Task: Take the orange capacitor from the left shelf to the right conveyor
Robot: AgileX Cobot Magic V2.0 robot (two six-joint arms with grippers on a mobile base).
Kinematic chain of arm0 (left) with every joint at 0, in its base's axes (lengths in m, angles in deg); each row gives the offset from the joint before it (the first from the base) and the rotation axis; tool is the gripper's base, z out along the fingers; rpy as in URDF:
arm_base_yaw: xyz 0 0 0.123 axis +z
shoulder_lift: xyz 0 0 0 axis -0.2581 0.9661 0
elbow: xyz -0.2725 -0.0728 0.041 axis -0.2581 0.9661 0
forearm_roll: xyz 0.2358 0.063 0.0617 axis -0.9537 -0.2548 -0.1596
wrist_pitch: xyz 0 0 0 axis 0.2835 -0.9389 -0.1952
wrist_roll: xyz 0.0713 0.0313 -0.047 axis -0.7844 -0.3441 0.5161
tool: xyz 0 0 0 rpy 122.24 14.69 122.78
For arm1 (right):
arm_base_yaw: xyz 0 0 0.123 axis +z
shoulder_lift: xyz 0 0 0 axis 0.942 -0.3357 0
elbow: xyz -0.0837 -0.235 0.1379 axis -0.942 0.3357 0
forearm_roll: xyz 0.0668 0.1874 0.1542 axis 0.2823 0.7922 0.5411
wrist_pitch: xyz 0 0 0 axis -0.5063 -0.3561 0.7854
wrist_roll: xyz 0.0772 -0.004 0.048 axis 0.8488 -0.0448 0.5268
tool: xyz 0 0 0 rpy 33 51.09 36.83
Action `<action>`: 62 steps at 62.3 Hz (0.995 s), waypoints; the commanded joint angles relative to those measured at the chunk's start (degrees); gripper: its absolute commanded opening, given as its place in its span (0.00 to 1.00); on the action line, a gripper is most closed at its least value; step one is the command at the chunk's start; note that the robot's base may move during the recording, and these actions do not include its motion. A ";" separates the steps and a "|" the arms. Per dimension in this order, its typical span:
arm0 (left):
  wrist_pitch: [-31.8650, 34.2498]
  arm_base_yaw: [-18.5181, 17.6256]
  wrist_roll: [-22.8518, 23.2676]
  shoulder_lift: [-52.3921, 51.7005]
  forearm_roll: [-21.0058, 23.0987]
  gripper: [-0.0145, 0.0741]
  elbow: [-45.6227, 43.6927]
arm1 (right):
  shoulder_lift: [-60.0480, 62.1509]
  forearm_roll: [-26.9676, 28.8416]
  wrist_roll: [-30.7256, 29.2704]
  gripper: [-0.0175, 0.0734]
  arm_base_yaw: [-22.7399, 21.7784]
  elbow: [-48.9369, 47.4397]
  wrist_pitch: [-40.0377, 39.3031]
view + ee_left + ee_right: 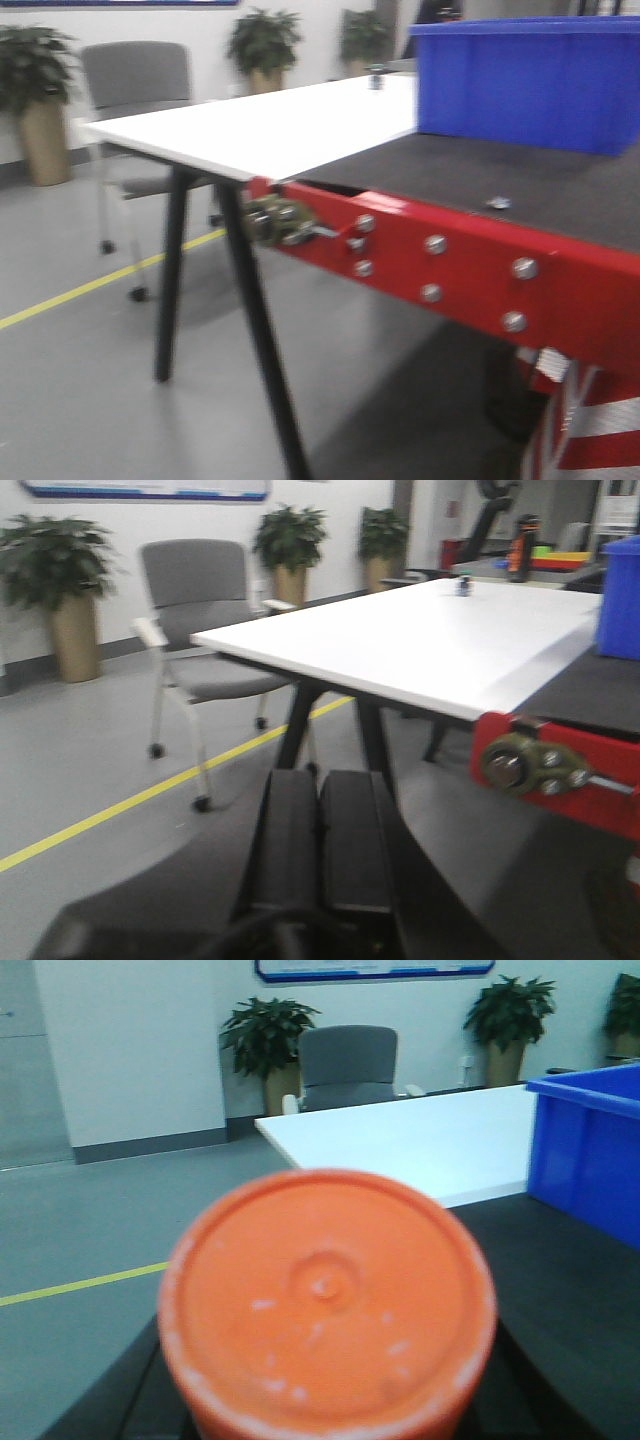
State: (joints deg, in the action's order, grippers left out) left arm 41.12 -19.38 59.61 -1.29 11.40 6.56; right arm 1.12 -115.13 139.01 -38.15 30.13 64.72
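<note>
Look at the conveyor (470, 185). Its red front edge (480, 280) has open floor (90, 390) before it. A blue bin (530, 80) sits at the back of the belt, and the belt in front of it is open. A white worktop (270, 125) meets the belt's end edge.

Your left pincer (320, 780) is pressed together and holds nothing. It hangs over the floor near the belt's red corner.

Your right pincer (328, 1400) pinches the capacitor (328, 1300). Dark fingers (125, 1405) show on both sides of it. The capacitor is by the belt's edge, with the bin well apart from it. Its flat round end faces the wrist camera, so its long way runs straight at the camera.
</note>
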 commanded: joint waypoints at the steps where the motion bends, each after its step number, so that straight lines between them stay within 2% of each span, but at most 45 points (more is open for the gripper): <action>1: 5.18 -0.11 0.00 0.58 0.31 0.05 -0.45 | -0.38 -1.15 -0.32 0.25 0.04 -1.71 -3.60; 62: 5.18 -0.11 0.00 0.58 0.31 0.05 -0.45 | -0.38 -1.15 -0.32 0.25 0.04 -1.71 -3.60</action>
State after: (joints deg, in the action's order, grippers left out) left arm 41.12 -19.38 59.61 -1.29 11.40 6.56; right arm 1.12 -115.13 139.01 -38.15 30.13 64.87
